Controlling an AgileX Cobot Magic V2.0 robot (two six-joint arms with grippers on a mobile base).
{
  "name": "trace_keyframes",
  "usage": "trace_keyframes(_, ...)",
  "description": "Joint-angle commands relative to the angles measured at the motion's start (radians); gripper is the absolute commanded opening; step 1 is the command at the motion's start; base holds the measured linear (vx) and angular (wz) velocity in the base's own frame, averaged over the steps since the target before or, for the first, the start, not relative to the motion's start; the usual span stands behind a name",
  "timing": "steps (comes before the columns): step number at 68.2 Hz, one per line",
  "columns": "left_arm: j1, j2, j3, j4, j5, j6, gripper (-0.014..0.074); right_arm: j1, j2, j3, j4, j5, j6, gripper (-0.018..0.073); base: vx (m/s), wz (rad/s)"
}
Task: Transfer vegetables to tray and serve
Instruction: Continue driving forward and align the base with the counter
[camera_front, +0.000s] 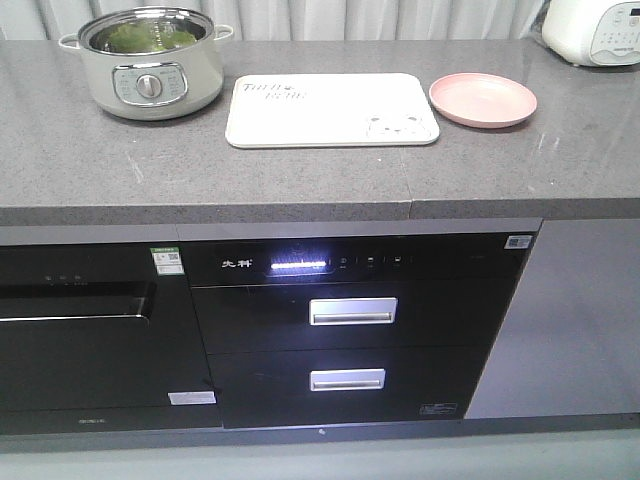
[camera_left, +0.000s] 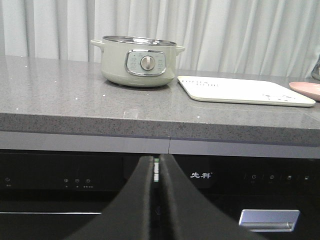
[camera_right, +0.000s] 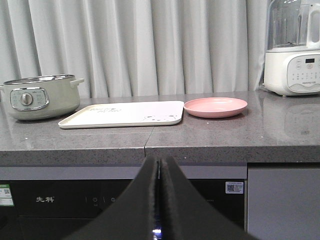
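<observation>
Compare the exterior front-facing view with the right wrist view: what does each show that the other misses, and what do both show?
Only the front view: green vegetables inside the pot, and two drawer handles below the counter. Only the right wrist view: the right gripper, jaws shut, and the clear jug atop the white appliance. Both: pot, tray, pink plate.

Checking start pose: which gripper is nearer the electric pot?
Left. The left gripper sits higher than the counter, nearly facing the electric pot; the right gripper faces the tray, pot far leftward.
</observation>
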Motion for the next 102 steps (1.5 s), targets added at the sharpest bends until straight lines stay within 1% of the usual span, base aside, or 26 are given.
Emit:
trace_keyframes(1, 0.0, -0.015, 0.022, -0.006, -0.07, -0.01, -0.0006, -0.006, -0.006, 0.015, -0.009, -0.078, 0.001, -0.0003, 0.07, 0.0)
trace_keyframes(102, 0.0, -0.015, 0.022, -0.006, -0.07, -0.01, -0.0006, -0.006, -0.006, 0.015, -0.009, -0.078, 0.001, -0.0003, 0.06, 0.0)
